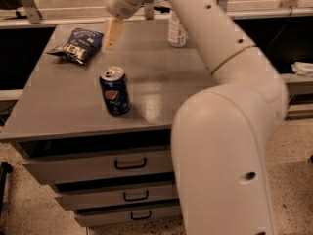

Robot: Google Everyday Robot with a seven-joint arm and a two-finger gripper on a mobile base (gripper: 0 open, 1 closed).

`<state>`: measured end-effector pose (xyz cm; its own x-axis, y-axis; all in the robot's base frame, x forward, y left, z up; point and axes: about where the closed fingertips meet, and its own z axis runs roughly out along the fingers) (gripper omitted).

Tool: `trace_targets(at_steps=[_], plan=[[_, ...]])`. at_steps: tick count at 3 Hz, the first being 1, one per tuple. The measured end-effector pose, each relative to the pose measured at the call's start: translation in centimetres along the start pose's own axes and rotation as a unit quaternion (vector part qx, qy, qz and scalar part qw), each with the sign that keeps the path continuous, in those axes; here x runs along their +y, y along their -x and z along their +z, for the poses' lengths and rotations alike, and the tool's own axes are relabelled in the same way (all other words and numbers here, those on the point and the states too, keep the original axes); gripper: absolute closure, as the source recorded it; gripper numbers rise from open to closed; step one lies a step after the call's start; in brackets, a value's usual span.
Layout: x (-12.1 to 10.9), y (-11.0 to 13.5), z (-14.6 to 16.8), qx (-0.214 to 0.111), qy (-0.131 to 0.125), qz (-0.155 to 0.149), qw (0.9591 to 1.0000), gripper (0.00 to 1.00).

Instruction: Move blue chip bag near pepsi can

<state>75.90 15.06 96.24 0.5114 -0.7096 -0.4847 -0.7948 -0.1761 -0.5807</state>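
The blue chip bag [78, 45] lies flat at the back left of the grey cabinet top [58, 106]. The pepsi can [115, 91] stands upright nearer the front, right of the bag and well apart from it. My gripper [112, 35] hangs above the back of the top, just right of the bag and behind the can, holding nothing that I can see. My large white arm [230, 131] reaches in from the right front and hides the right side of the top.
A clear plastic water bottle [177, 29] stands at the back, right of the gripper. The cabinet has three drawers [129, 164] below its front edge. Speckled floor lies in front, dark openings and a rail behind.
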Motion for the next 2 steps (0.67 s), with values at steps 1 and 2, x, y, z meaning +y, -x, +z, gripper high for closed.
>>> trace_targets(at_steps=[1,2], plan=[[-0.3,0.6,3.4,-0.001,0.0,0.065,0.9979,0.0],[0.7,0.8,6.0,-0.012,-0.002,0.147,0.9891,0.0]])
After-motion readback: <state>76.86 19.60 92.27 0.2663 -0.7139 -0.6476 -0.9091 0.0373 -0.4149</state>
